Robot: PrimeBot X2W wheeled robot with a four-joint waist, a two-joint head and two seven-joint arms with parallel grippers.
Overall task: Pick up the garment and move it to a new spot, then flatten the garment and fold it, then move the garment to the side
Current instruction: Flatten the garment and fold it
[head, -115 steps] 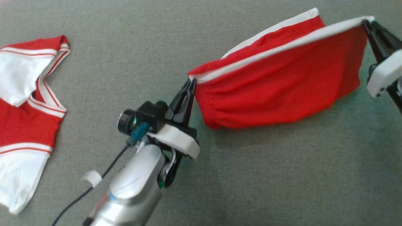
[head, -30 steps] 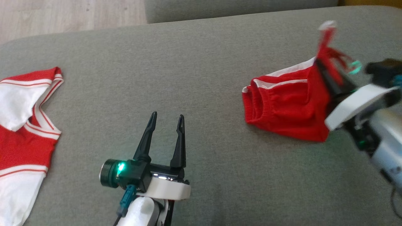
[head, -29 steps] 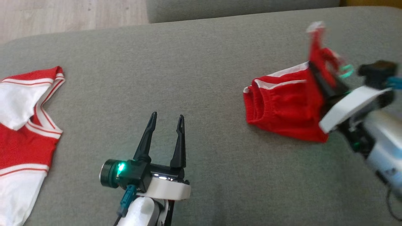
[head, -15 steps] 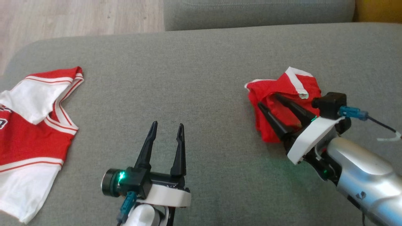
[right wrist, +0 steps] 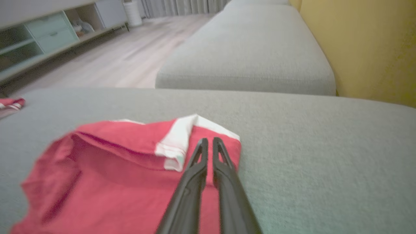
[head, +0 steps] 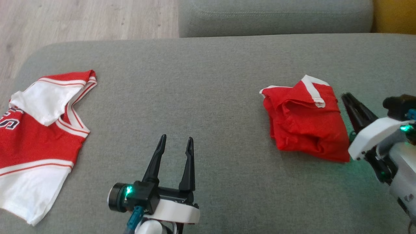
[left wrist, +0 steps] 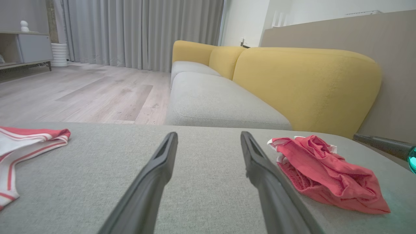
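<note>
Wooden floor (head: 81, 19): pale planks beyond the far-left edge of the seat.
Grey cushion (head: 208, 81): the wide seat on which everything lies.
Second grey cushion (head: 276, 19): butts against the far edge of the first.
Yellow backrest (left wrist: 305, 84): in the left wrist view it rises behind the garment, on the far right.
Jersey (head: 35, 136): red and white, spread flat at the left edge of the grey cushion, neck opening towards the middle, dark letters at its left edge; well apart from the garment.
Garment (head: 305, 126): a red bundle lying loosely folded and rumpled on the right part of the grey cushion. In the head view its long axis runs on a slant, from the far left corner to the near right corner.
White band (head: 312, 92): a strip of trim on the garment's far corner, which points away from the robot.
Left gripper (head: 176, 138): low in the middle, fingers spread wide and pointing away from the robot, holding nothing; bare grey fabric lies between it and the garment.
Right gripper (head: 347, 96): just beside the garment's right edge, fingers drawn together to a thin slit with no cloth between them; whether the tips touch the cloth cannot be told.
</note>
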